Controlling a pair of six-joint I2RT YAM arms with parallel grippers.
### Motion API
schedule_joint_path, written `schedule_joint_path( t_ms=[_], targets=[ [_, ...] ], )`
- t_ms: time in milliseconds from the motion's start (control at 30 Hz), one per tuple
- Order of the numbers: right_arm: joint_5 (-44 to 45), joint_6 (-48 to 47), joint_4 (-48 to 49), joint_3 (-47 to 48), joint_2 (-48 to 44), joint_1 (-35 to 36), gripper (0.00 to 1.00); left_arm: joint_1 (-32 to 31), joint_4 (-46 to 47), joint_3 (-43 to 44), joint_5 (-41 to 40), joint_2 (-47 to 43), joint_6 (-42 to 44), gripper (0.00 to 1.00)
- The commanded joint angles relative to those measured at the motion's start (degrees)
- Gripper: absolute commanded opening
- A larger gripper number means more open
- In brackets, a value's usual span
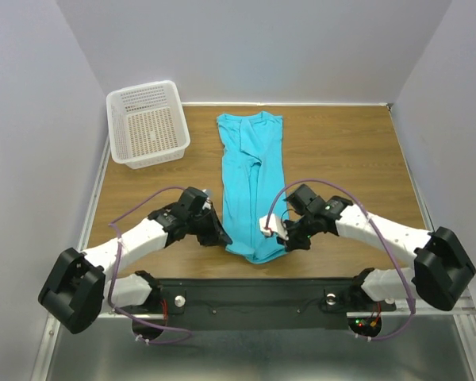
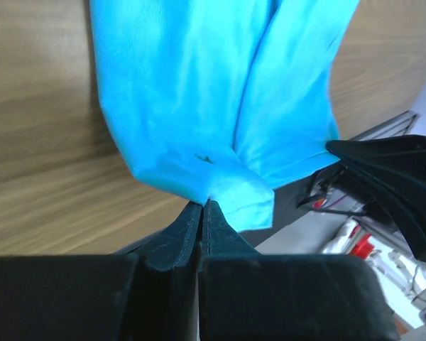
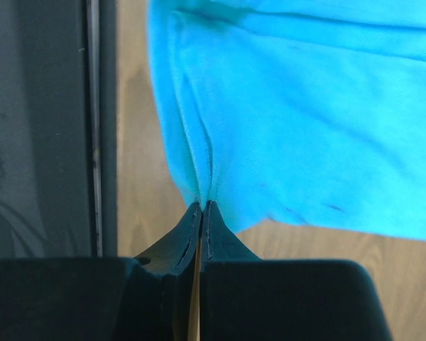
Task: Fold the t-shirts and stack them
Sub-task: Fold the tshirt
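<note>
The turquoise t-shirt (image 1: 252, 175) lies as a long narrow folded strip down the middle of the wooden table (image 1: 341, 159), its near end at the front edge. My left gripper (image 1: 222, 238) is shut on the near left corner of the shirt (image 2: 199, 106); the pinch shows in the left wrist view (image 2: 203, 202). My right gripper (image 1: 285, 240) is shut on the near right corner of the shirt (image 3: 305, 128); the pinch shows in the right wrist view (image 3: 201, 204). The near end is bunched between the two grippers.
A white perforated plastic basket (image 1: 147, 123) stands at the back left of the table. White walls close in the back and both sides. A dark metal rail (image 1: 262, 290) runs along the front edge by the arm bases.
</note>
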Motion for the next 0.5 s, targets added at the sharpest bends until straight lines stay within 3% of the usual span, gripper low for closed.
schedule_joint_path(
  t_ms=[0,200,467],
  targets=[
    [-2.99,-0.72,-1.26,4.58,0.77,-6.75,0.00,4.32,0.80,4.04,2.74,1.08,1.71,0.00],
    [-3.52,-1.34,-0.64,11.44,7.00,-14.51,0.01,12.76,4.66,8.87,6.43,6.87,5.31,0.00],
    [-3.62,2.00,2.26,21.90,21.50,-20.31,0.01,16.72,6.60,23.36,7.05,21.11,9.00,0.00]
  ],
)
